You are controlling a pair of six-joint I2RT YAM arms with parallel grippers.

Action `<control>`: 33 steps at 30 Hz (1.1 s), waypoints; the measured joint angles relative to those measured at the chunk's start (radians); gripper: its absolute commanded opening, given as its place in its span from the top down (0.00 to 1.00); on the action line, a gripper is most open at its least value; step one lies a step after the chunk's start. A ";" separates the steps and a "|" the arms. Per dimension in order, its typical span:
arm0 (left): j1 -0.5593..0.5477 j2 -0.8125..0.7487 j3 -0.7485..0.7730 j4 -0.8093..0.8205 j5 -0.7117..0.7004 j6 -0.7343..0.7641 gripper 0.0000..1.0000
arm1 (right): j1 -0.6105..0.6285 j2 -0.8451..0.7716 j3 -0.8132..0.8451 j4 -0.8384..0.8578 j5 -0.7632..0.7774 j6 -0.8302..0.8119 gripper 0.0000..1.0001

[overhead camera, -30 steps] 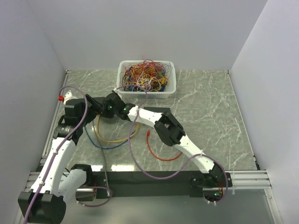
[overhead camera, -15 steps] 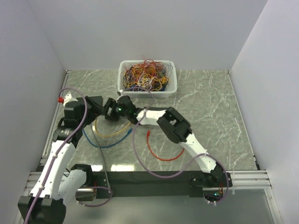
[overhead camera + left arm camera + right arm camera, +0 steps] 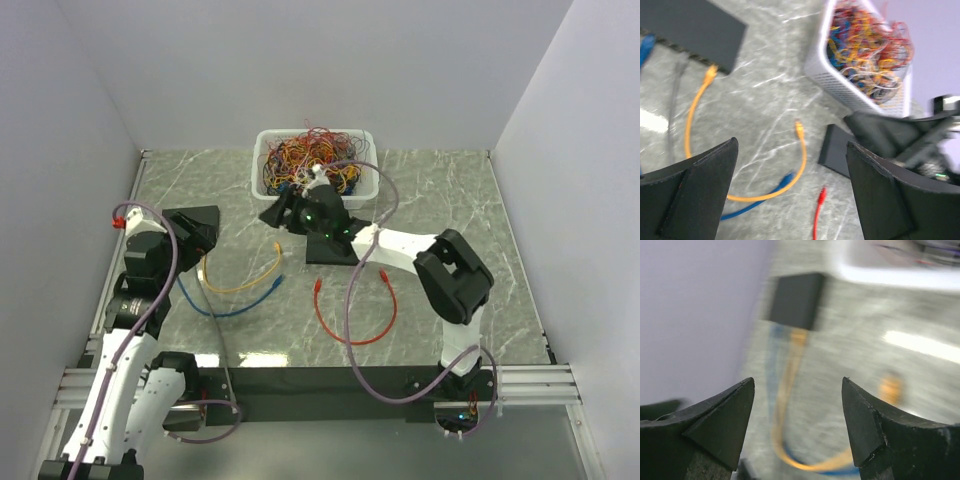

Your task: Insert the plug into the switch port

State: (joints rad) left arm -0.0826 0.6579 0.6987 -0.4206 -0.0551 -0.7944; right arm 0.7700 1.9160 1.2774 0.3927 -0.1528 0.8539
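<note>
We find the switch (image 3: 690,27) lying near the left edge of the bench (image 3: 450,220), its port face turned toward the near edge. A yellow cable (image 3: 688,125) and a blue cable (image 3: 225,314) run out from that face. The yellow cable's free plug (image 3: 799,129) lies on the bench toward the middle, well apart from the switch, with the blue cable's loose end near it. A red cable (image 3: 372,340) loops toward the near edge.

A white basket (image 3: 837,82) of tangled wires sits at the far edge, and a flat black box (image 3: 832,150) lies just in front of it.

The left pincer (image 3: 791,145) hangs by the switch, jaws wide apart, gripping nothing. The right pincer (image 3: 797,382) hovers just in front of the basket, jaws likewise spread and empty.

Bare bench surface shows between the free plug and the port face.
</note>
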 measured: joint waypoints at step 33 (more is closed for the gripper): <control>-0.437 1.080 0.161 0.663 0.202 -0.031 0.14 | -0.277 -0.241 -0.370 -0.478 0.337 -0.213 0.44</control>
State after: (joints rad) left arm -0.5194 1.7374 0.8597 0.2420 0.1467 -0.8253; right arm 0.4927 1.6752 0.9070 -0.0849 0.1844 0.6407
